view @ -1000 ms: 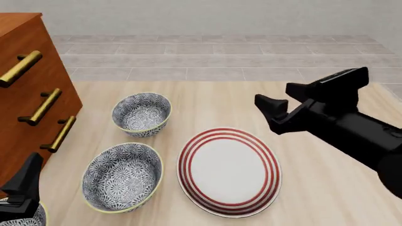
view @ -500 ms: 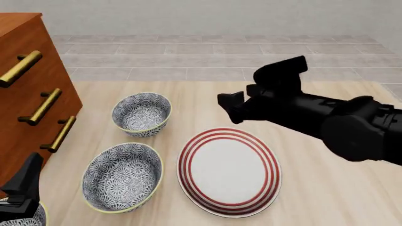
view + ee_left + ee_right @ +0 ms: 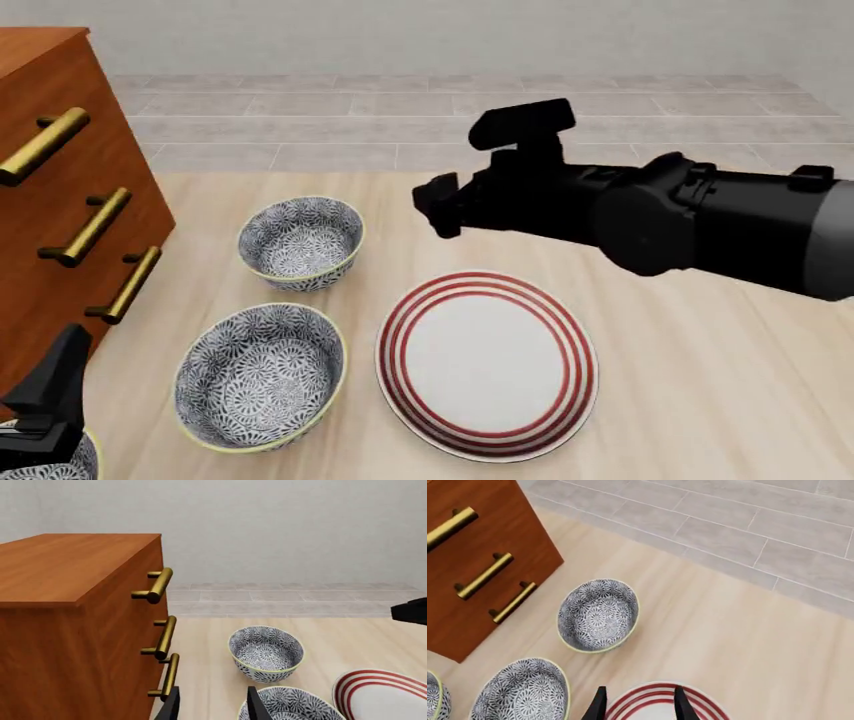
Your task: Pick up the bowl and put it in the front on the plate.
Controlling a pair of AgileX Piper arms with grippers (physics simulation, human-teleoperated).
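- The bowl (image 3: 300, 241) stands upright on the worktop (image 3: 694, 380), at the far left, apart from the plate (image 3: 487, 362).
- The plate lies flat nearer the front, with a wider bowl (image 3: 260, 375) just beside it on the left.
- The right gripper (image 3: 438, 205) hovers above the worktop between bowl and plate, fingers (image 3: 599, 705) parted, gripping nothing.
- The left gripper (image 3: 212, 705) sits low by the wooden drawer chest (image 3: 60, 190), fingers parted and empty.

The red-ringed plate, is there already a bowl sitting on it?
No. In the front view the plate lies bare, and three patterned bowls rest on the table to its left, the far bowl, the nearer bowl and one at the near left corner.
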